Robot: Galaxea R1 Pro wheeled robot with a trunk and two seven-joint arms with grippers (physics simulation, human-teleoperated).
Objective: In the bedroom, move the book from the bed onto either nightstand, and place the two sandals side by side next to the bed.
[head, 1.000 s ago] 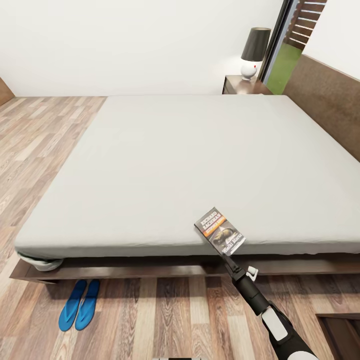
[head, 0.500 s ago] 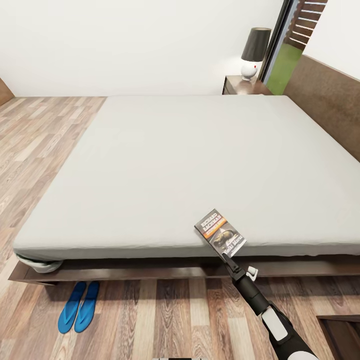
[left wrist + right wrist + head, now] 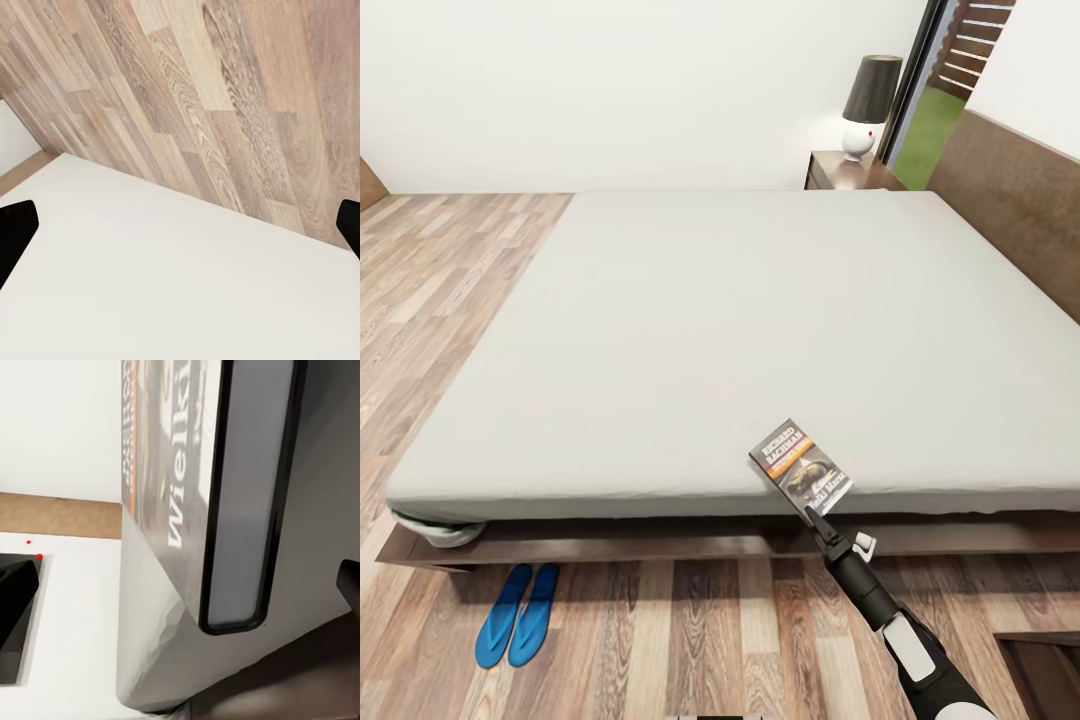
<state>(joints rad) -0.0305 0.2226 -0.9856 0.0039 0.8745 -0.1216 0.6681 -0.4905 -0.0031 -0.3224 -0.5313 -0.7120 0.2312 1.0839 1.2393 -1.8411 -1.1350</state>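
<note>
Sandals (image 3: 517,614) already paired on floor by bed's (image 3: 660,330) near-left corner; book (image 3: 800,466) at mattress's near edge, right gripper (image 3: 812,512) at its corner, grasp indeterminate; nightstand (image 3: 850,172) transfer pending.

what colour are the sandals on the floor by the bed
Bright blue sandals, clearest in the head view.
</note>
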